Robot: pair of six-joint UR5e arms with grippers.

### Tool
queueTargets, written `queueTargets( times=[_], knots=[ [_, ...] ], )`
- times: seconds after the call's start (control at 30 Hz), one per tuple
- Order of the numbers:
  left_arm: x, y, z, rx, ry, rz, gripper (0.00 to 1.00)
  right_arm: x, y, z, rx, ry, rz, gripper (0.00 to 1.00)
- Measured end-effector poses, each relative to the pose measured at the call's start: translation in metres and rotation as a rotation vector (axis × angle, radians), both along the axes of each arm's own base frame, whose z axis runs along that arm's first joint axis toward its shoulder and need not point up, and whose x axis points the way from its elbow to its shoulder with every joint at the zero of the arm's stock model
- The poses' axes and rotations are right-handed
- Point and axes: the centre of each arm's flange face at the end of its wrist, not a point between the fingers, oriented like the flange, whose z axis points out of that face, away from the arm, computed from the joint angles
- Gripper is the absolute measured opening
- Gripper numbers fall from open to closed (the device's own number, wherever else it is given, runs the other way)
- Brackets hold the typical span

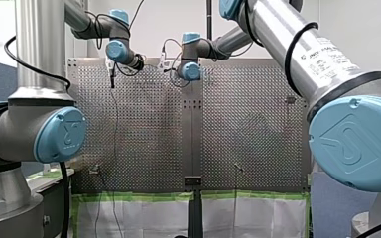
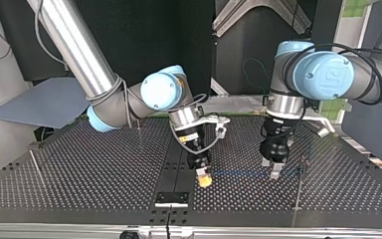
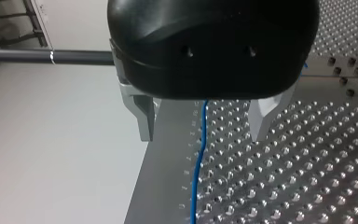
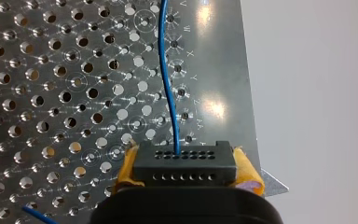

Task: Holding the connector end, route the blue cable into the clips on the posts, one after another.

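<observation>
Presently, connector [image 4: 185,163] is clamped by right hand [image 4: 186,167]; left hand [image 3: 205,119] is held open astride blue cable [image 4: 168,84]; routing into clips [image 2: 304,160] is judged mostly outstanding.

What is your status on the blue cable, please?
Right gripper shut on connector. Left gripper open, blue cable loose between its fingers. Nothing seen in the way.

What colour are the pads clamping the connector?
Yellow-orange pads on the black connector; right wrist view shows them best.

Opposite front and top views, shared table [image 2: 104,164].
</observation>
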Motion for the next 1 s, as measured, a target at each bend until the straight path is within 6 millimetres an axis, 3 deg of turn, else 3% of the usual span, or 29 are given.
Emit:
queueTargets(
  times=[0.77, 1.0],
  knots=[
    [0.036, -0.009, 0.000, -0.010, 0.027, 0.087, 1.00, -0.001, -0.002, 0.000, 0.002, 0.002, 0.001, 0.00],
    [0.039, -0.011, -0.003, -0.005, 0.041, 0.100, 1.00, -0.001, -0.002, 0.000, 0.001, 0.002, 0.000, 0.00]
  ],
)
